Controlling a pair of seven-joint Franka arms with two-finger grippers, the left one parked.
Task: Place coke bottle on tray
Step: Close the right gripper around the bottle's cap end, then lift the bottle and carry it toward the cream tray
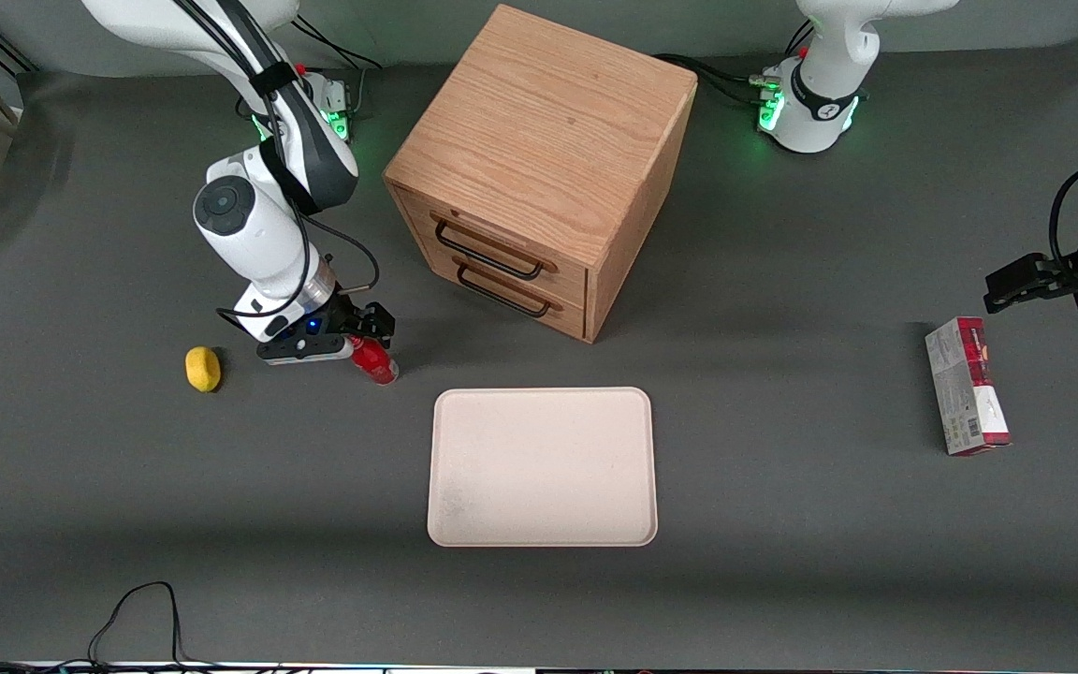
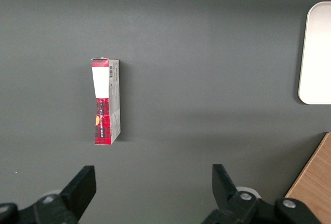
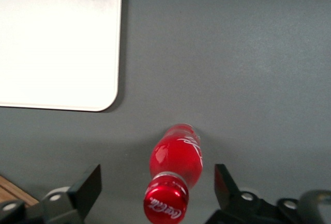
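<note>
The coke bottle (image 1: pixel 375 362) is small and red with a red cap and stands on the grey table, between the lemon and the tray. In the right wrist view the coke bottle (image 3: pixel 175 167) stands between the two spread fingers, touching neither. My right gripper (image 1: pixel 363 339) is open just above the bottle; in its own view the gripper (image 3: pixel 158 188) has a wide gap with the cap in it. The cream-white tray (image 1: pixel 543 466) lies flat, nearer the front camera than the cabinet, and its rounded corner (image 3: pixel 103 97) shows in the right wrist view.
A wooden two-drawer cabinet (image 1: pixel 539 164) stands close beside the gripper, farther from the front camera than the tray. A yellow lemon (image 1: pixel 203 369) lies beside the bottle. A red-and-grey carton (image 1: pixel 967 386) lies toward the parked arm's end of the table.
</note>
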